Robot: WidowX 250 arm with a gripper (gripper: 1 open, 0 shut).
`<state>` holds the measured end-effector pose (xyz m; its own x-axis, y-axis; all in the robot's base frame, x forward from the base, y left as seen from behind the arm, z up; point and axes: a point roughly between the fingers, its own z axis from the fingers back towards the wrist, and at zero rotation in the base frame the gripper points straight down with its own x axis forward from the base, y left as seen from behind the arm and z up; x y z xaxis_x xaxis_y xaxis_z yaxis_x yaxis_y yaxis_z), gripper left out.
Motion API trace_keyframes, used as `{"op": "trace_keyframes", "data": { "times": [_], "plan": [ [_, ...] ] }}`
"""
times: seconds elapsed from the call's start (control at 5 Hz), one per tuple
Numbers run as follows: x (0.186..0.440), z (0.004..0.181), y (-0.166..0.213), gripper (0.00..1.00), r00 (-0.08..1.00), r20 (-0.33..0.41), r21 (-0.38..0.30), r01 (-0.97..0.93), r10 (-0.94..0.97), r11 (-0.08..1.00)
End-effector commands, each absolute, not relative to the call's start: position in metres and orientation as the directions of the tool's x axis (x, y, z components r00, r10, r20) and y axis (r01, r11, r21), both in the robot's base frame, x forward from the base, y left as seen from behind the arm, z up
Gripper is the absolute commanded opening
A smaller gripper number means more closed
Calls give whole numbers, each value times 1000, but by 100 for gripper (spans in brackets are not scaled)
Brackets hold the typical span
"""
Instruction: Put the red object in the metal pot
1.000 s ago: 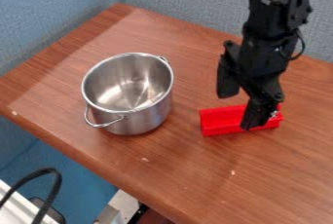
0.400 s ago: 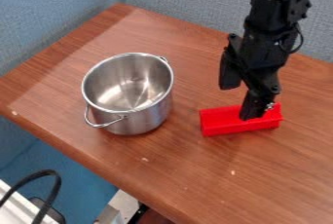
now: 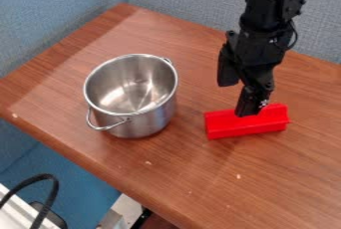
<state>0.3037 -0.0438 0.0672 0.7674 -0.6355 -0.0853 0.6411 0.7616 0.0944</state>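
black cable [image 3: 30,198] at near left, below the table edge | round shiny steel pot [image 3: 131,96] upright on brown wooden table [image 3: 160,44], left of centre, loop handle toward near side | bright red rectangular block [image 3: 246,123] lying flat, right of pot, apart from it | black gripper [image 3: 248,92] pointing down over block's far edge, fingers spread apart, nothing held

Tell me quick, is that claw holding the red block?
Gripper: open, holding nothing, poised right over the red block.
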Motion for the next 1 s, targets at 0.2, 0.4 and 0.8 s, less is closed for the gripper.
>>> {"op": "trace_keyframes", "data": {
  "times": [0.2,0.4,0.8],
  "plan": [
    [313,74,-40,100,708,-50,130,704,-704,698],
    [314,71,-34,100,664,-47,135,744,-746,654],
    [314,73,-40,100,760,-44,192,643,-648,741]
  ]
}}
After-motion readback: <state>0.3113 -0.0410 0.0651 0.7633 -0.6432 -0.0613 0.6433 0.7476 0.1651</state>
